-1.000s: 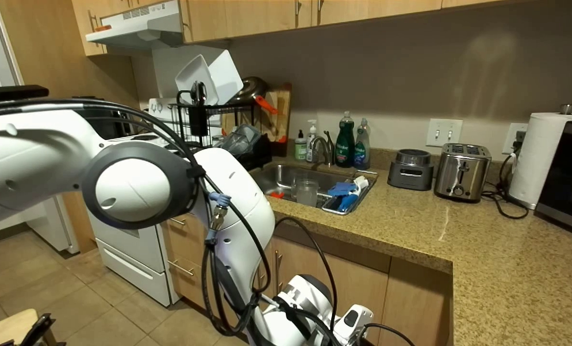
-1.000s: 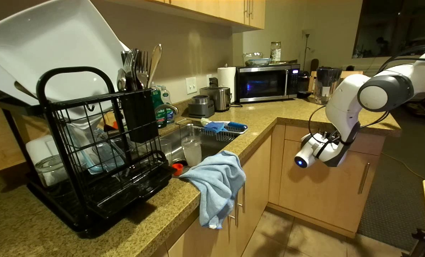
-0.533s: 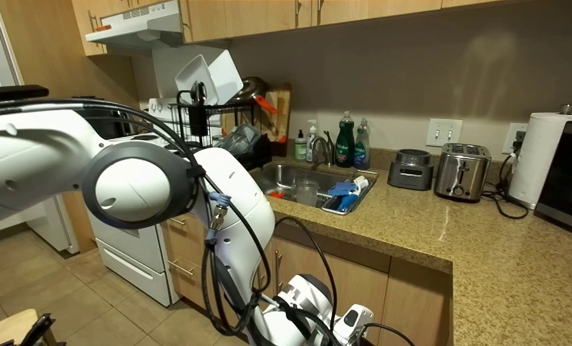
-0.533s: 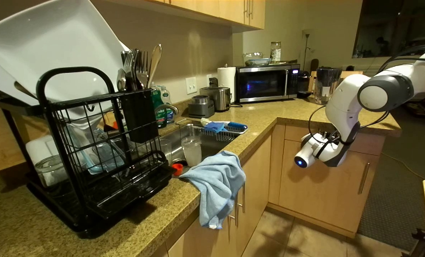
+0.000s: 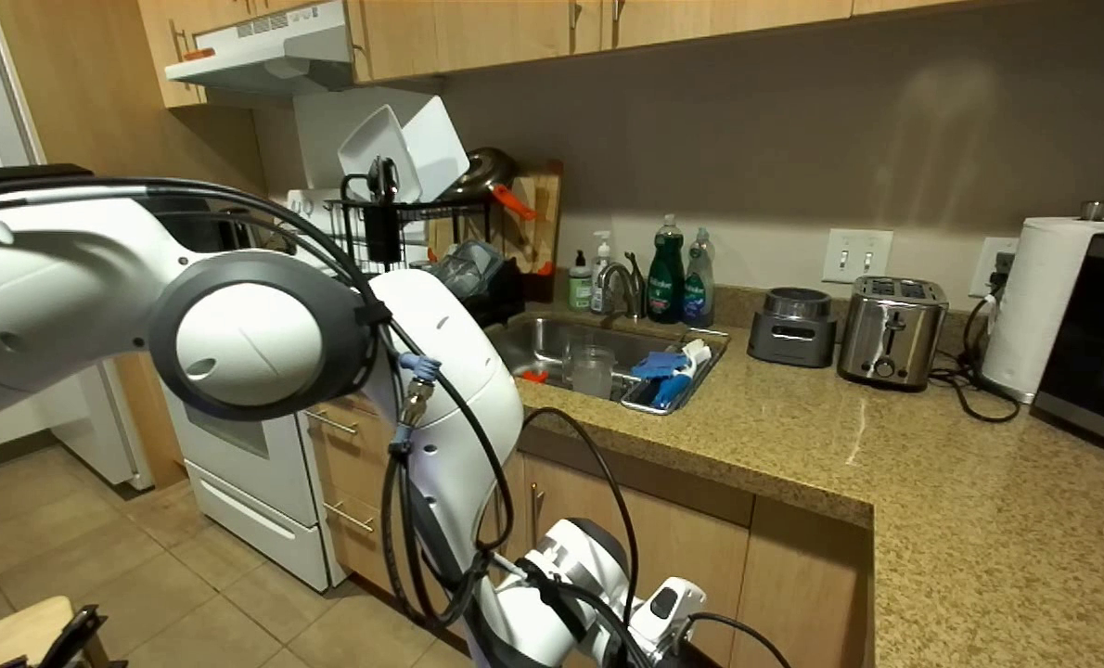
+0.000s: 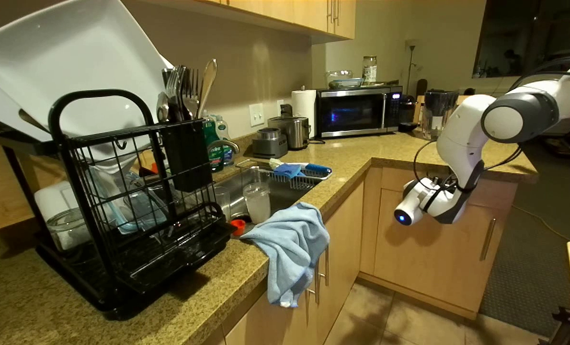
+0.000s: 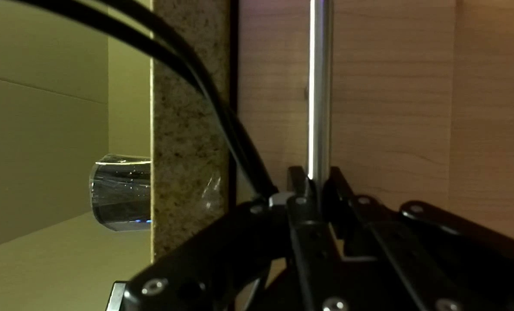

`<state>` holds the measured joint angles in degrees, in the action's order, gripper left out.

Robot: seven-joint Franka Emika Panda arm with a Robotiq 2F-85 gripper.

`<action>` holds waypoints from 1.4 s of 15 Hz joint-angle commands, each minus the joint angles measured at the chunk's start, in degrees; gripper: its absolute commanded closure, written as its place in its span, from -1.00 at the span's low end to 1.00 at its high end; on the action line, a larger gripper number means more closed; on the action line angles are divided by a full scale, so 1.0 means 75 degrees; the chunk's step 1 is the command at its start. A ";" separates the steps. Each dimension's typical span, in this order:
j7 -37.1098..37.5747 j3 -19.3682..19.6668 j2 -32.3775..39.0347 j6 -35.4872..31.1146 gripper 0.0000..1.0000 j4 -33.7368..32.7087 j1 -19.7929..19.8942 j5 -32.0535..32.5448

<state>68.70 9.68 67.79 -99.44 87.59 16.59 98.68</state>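
Just under the edge of the speckled surface [image 7: 188,129], the jaws are clamped around a metal bar handle [image 7: 319,108] on the wooden drawer front [image 7: 391,108].

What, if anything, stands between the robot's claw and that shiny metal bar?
Nothing visible: in the wrist view, the gripper is closed on the metal bar. Black cables pass to one side of the bar, not between them.

I could see the white arm [image 6: 515,120] stretched out, then bent downward at its dark-ringed elbow [image 5: 250,336], with the wrist [image 6: 414,203] hanging low and a blue light [image 6: 402,218] glowing on it. The gripper [image 7: 317,179] had its black fingers [image 7: 297,181] pinched close together.
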 commanded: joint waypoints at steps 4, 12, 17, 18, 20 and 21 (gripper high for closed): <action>0.0020 -0.0334 -0.0752 -0.0208 0.93 0.1022 -0.0266 -0.0119; 0.0165 -0.0670 -0.1297 -0.0149 0.93 0.1754 -0.0479 -0.0327; 0.0674 -0.0764 -0.1416 0.0291 0.93 0.2152 -0.0903 -0.0360; 0.0753 -0.0802 -0.1405 0.0411 0.93 0.2191 -0.0991 -0.0403; 0.0899 -0.0872 -0.1419 0.0614 0.93 0.2293 -0.1163 -0.0466; 0.0927 -0.0922 -0.1432 0.0693 0.93 0.2340 -0.1220 -0.0513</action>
<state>74.18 3.96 58.85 -94.67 103.70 10.09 94.42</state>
